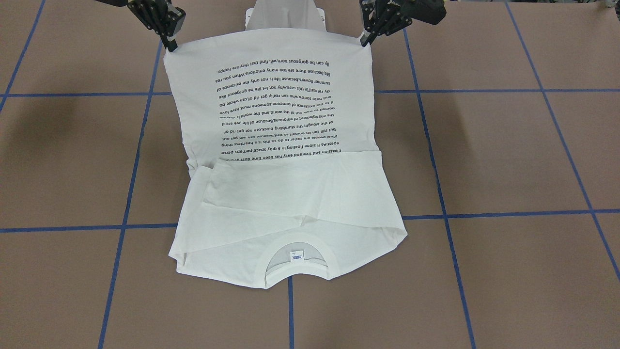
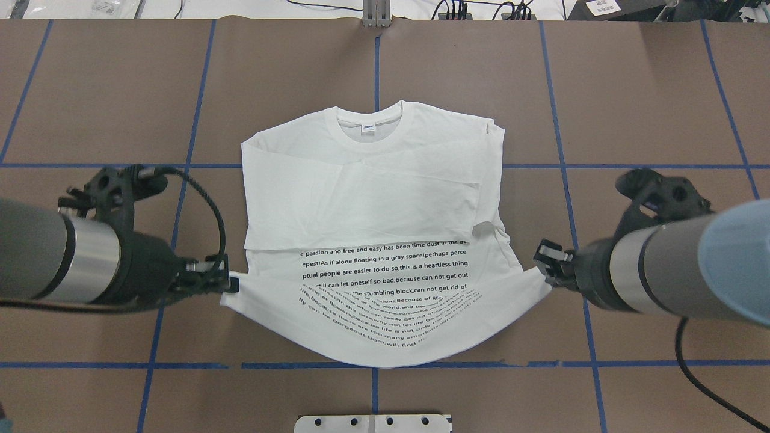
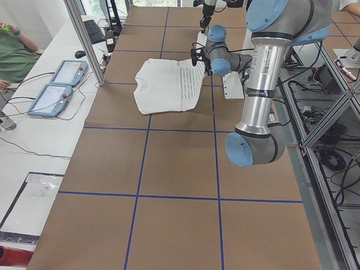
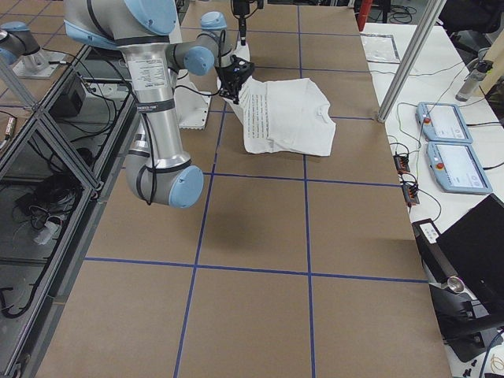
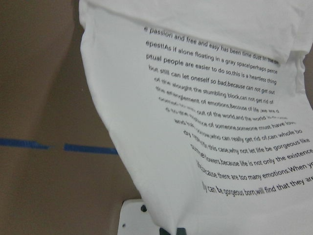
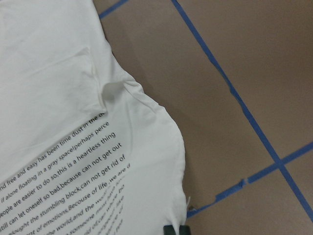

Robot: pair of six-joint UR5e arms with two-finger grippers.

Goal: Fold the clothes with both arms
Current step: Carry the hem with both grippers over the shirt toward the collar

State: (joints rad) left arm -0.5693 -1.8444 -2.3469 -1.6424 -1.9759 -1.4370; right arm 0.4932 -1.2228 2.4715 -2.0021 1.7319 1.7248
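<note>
Pinching hem corners of the white long-sleeved T-shirt (image 2: 373, 198) (black text upward), the black left pincer (image 2: 231, 281) and right pincer (image 2: 544, 278) are holding them raised; its collar (image 2: 368, 117) is lying on the brown tabletop (image 2: 90, 90).

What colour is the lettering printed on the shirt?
Black lettering on the white T-shirt, sharpest in the left wrist-mounted view.

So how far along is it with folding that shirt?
About halfway, I'd say. Done: both sleeves look folded in across the T-shirt. In hand: the left fingers and right fingers each pinch a hem corner, holding the printed half up off the table. Left: carry the hem over to the collar, let go, perhaps fold again.
</note>
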